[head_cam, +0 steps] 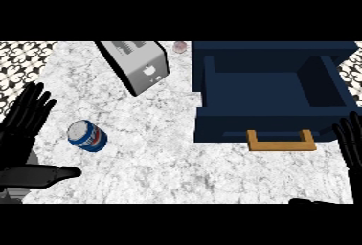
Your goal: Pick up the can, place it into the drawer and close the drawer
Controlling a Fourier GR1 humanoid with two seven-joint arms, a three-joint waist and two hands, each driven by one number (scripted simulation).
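The blue can (87, 136) stands on the marble surface (170, 158), just to the right of the left hand (25, 122) and untouched by it; that hand is released, fingers straight and thumb stretched out below the can. Well to the can's right, the navy drawer (272, 93) is pulled open, its wooden handle (280, 141) just left of the right hand (350, 143), which also rests with straight fingers. A silver toaster (138, 64) sits beyond the can, between the two hands.
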